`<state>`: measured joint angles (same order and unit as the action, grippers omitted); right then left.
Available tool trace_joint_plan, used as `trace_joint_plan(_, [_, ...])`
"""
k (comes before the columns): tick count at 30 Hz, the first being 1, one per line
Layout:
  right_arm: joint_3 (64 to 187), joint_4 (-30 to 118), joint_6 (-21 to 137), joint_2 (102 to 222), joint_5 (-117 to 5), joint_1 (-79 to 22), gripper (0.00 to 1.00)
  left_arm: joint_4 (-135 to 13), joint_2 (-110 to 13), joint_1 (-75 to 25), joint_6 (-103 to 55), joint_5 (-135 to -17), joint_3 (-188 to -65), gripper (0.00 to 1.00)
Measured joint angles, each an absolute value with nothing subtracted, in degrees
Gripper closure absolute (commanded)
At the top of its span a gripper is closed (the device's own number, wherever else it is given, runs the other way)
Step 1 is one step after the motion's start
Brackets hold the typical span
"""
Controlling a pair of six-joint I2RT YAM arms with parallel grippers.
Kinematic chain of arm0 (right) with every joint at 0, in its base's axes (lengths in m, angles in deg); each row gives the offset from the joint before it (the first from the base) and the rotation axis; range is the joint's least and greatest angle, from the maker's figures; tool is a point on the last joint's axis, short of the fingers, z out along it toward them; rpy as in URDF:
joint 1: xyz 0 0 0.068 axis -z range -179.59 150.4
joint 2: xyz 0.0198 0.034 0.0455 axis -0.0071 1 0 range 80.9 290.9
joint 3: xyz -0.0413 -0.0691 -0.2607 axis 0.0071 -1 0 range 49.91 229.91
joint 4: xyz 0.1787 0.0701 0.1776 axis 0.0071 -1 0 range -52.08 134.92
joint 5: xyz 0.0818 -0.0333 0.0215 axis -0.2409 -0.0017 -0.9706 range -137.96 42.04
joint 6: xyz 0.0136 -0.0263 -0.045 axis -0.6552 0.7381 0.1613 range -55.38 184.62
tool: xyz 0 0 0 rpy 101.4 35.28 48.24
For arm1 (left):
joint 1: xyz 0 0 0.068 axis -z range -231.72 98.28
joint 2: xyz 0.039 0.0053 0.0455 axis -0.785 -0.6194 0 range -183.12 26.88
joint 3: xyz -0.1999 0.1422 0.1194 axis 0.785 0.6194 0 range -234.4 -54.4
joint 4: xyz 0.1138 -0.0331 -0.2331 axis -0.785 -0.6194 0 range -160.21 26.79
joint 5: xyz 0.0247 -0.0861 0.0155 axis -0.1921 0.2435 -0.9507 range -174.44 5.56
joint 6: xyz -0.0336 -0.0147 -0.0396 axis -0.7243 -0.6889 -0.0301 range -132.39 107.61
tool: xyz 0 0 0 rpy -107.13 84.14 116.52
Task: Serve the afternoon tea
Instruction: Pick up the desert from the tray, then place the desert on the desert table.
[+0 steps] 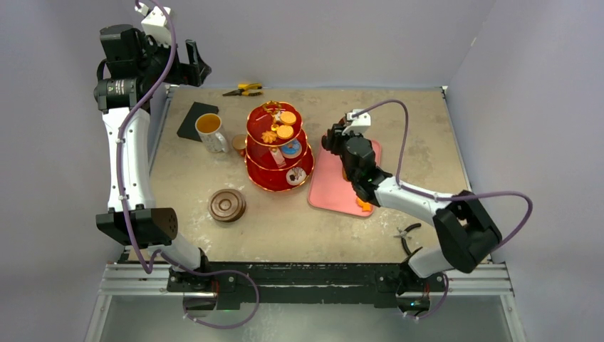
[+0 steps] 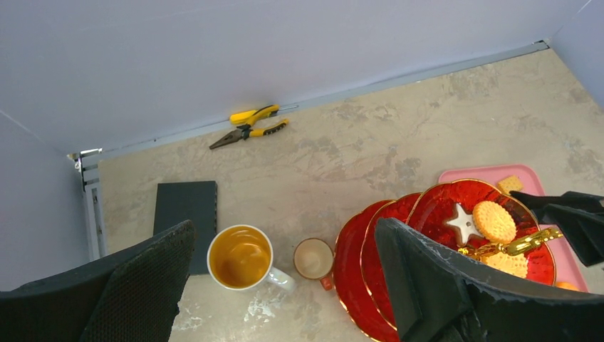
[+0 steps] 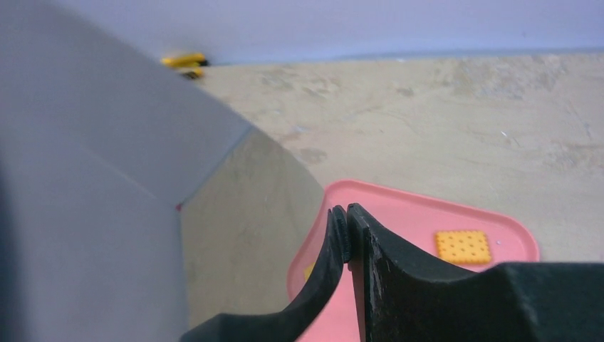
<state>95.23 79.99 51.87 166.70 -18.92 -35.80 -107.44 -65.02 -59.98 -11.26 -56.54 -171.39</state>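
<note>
Beige table (image 1: 299,221); red stand (image 1: 278,153) just left of right hand (image 1: 330,140), not touching.

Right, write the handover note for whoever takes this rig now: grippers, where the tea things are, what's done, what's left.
Left gripper: open, empty, raised high over the table's far left corner.
Right gripper: partly closed, most likely holding something, low over the pink tray.
Stand: mid-table, treats on all three tiers.
Mug of tea and small cup: just left of the stand.
Saucers: stacked nearer the arms, apart from both.
Done: stand mostly loaded.
Left: the square cracker is still on the tray and likely goes on the stand. Mug and cup probably go onto saucers.
</note>
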Motion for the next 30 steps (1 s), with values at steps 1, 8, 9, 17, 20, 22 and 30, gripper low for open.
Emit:
trace_joint_plan(1, [95.25, 79.71, 51.82, 165.47, -18.94, -36.54, 0.62, -107.44, -65.04, -59.98, -11.24, -56.49, -171.39, 0.03])
trace_joint_plan(8, [95.32, 78.33, 49.99, 161.17, -19.01, -42.05, 0.61, -107.44, -65.04, -59.98, -11.26, -56.32, -171.39, 0.04])
trace_joint_plan(9, [95.32, 78.27, 49.51, 161.45, -19.1, -42.47, 0.61, -107.42, -65.02, -59.98, -11.26, -56.3, -171.39, 0.04])
trace_joint_plan(17, [95.32, 79.38, 47.12, 167.15, -20.87, -42.82, 0.6, -107.42, -65.02, -59.98, -11.29, -56.28, -171.39, 0.04])
trace_joint_plan(20, [95.32, 80.32, 46.62, 169.95, -21.85, -42.82, 0.6, -107.42, -65.02, -59.98, -11.29, -56.28, -171.39, 0.04])
trace_joint_plan(22, [95.32, 81.19, 46.42, 171.55, -22.35, -42.82, 0.6, -107.42, -65.02, -59.98, -11.29, -56.28, -171.39, 0.04])
trace_joint_plan(30, [95.32, 84.47, 45.42, 174.63, -23.64, -42.75, 0.42, -107.44, -65.02, -59.98, -11.26, -56.28, -171.39, 0.04])
